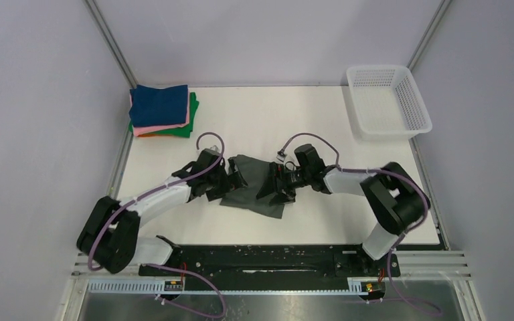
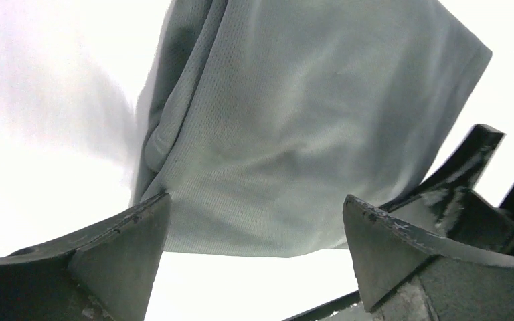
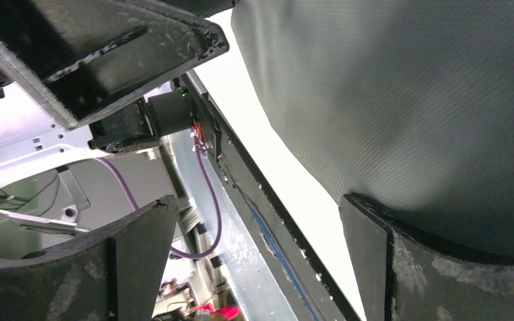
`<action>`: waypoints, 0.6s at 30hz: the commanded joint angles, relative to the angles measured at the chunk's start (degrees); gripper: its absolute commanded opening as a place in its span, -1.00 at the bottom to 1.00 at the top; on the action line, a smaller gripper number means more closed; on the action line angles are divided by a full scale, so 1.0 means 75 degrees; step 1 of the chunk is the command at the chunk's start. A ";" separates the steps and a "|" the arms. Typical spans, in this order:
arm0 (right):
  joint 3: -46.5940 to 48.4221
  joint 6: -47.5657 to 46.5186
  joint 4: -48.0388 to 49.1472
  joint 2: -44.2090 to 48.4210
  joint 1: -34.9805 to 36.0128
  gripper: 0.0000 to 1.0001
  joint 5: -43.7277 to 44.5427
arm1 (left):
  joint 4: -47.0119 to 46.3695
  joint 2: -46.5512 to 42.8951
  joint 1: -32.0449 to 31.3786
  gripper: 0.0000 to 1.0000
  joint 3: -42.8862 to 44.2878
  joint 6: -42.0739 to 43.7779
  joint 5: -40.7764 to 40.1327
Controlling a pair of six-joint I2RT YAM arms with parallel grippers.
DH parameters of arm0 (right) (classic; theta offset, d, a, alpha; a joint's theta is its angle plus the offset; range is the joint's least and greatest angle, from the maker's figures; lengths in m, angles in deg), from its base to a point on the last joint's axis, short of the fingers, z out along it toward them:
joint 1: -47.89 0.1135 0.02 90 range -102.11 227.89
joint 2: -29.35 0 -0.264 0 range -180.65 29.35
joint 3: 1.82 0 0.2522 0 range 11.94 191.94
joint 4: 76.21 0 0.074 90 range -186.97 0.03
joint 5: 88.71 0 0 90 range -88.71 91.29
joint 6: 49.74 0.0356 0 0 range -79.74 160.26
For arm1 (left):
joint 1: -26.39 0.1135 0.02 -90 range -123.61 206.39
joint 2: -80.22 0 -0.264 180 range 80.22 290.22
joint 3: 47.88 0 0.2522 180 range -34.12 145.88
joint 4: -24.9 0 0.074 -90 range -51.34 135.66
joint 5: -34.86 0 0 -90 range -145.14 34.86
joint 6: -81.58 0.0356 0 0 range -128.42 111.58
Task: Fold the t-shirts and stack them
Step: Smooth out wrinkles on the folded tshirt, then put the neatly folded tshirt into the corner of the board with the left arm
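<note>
A white desk (image 1: 321, 127) is seen from above, with two robot arms reaching in from its near edge. A dark grey-green t-shirt (image 1: 253, 175) lies rumpled and partly folded over at the middle of the desk, between the two arms. The left pincer (image 1: 235, 182) sits low at the shirt's left edge, and the right pincer (image 1: 272, 190) sits over the cloth at its right edge. Both pincers are spread wide, and neither has hold of anything.

From the left wrist camera, the shirt's fine mesh cloth lies just ahead of the two dark fingers. Its near edge reaches into the gap between them and is not pinched. From the right wrist camera, the same cloth fills the upper right. One finger (image 3: 388, 267) sits right at its edge; whether they touch cannot be told.

In the back left corner of the desk rests a stack of folded t-shirts (image 1: 162, 112). The top one is navy blue, with pink, orange and green edges showing beneath it. A white mesh basket (image 1: 380, 68) stands at the back right, well apart from all the shirts.
</note>
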 commanded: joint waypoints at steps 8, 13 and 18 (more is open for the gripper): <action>0.1084 -0.2975 -0.4948 0.3873 -0.0066 0.99 0.3350 | 0.0401 0.0101 0.0372 0.98 0.0801 0.1129 -0.1338; 0.0732 -0.3420 -0.5388 0.5058 -0.0076 0.99 0.4880 | 0.0501 0.1606 0.0426 0.94 0.1768 0.1408 -0.0844; 0.0516 -0.3824 -0.5593 0.5700 -0.0079 0.99 0.5619 | 0.0470 0.2381 0.0393 0.74 0.2105 0.1479 -0.0633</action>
